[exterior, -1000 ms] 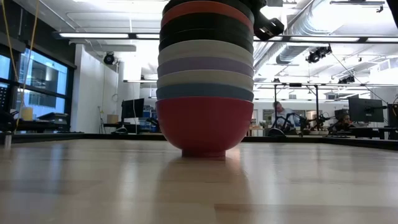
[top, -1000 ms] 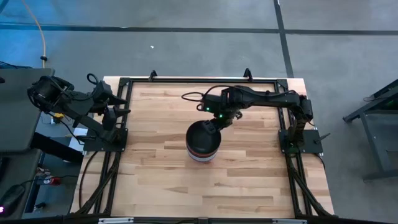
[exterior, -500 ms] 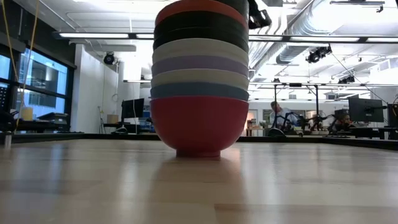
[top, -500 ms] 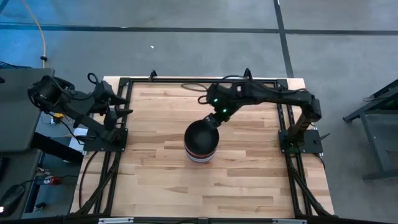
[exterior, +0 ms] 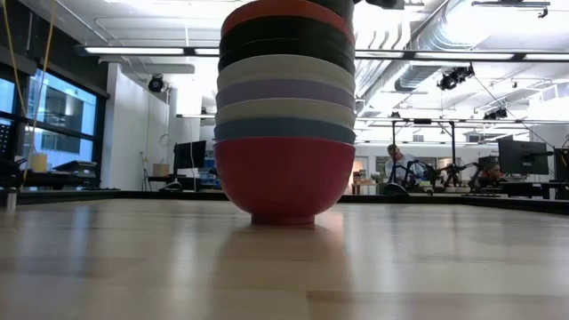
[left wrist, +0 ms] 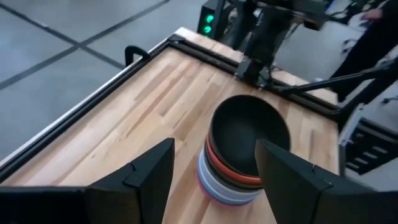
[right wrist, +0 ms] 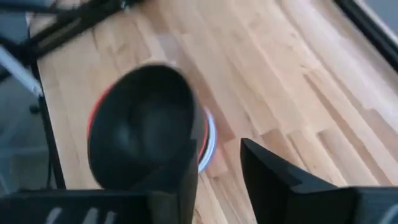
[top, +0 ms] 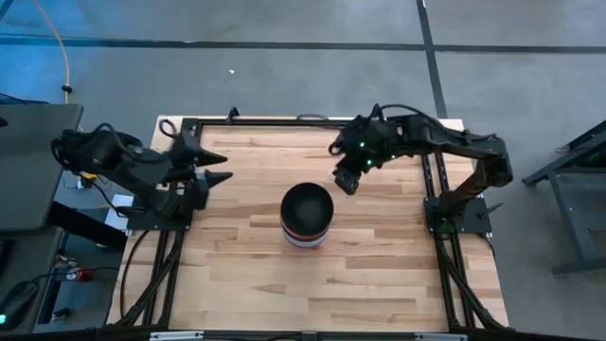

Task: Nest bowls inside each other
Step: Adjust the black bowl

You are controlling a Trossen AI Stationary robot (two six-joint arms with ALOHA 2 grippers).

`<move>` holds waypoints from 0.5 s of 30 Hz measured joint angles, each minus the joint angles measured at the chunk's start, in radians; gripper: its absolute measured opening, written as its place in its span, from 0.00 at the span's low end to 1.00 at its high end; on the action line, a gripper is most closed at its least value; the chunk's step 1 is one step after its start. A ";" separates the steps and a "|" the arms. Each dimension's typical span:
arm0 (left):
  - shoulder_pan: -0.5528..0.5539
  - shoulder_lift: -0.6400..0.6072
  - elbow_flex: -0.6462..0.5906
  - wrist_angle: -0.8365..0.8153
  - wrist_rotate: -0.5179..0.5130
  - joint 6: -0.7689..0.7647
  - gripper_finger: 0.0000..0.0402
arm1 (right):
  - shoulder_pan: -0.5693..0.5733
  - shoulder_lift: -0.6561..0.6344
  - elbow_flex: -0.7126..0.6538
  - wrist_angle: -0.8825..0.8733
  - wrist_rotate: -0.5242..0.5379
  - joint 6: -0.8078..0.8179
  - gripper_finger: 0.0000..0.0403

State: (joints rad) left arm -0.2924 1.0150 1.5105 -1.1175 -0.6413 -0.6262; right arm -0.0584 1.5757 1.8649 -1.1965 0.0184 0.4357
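Note:
The bowls sit nested in one stack (top: 307, 216) mid-table, a black bowl on top (left wrist: 250, 132). In the low view the stack (exterior: 284, 116) stands upright on the foot of its bottom red bowl (exterior: 283, 178), with blue, white, lavender, white, black and red rims above it. My right gripper (top: 346, 180) hangs open just past the stack's far-right side, clear of it; its wrist view shows the stack (right wrist: 146, 124) beyond the open gripper (right wrist: 217, 180). My left gripper (top: 216, 169) is open over the table's left part, pointing at the stack (left wrist: 214, 180).
A black metal frame (top: 189, 123) runs around the wooden tabletop (top: 379, 275). Bare wood lies on the near side and to both sides of the stack. The arm bases stand at the left (top: 156, 213) and right (top: 454, 213) edges. People sit far off in the room (exterior: 396, 164).
My right gripper has drawn back from the stack's far rim, moving up and toward the far right edge. The stack slid slightly to the left in the low view and now stands still. My left arm has swung out from the left edge over the table toward the stack.

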 joint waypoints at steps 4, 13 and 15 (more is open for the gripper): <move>0.000 0.061 0.000 0.000 -0.014 -0.015 0.53 | 0.031 0.017 -0.033 0.041 -0.015 -0.057 0.18; -0.002 0.096 0.000 -0.011 -0.015 -0.010 0.53 | 0.103 0.015 -0.124 0.142 -0.052 -0.086 0.03; -0.002 0.084 0.000 -0.009 -0.022 -0.010 0.53 | 0.102 0.016 -0.164 0.155 -0.052 -0.066 0.04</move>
State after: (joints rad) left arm -0.2944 1.0991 1.5101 -1.1269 -0.6629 -0.6365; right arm 0.0433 1.5918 1.7010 -1.0416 -0.0336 0.3697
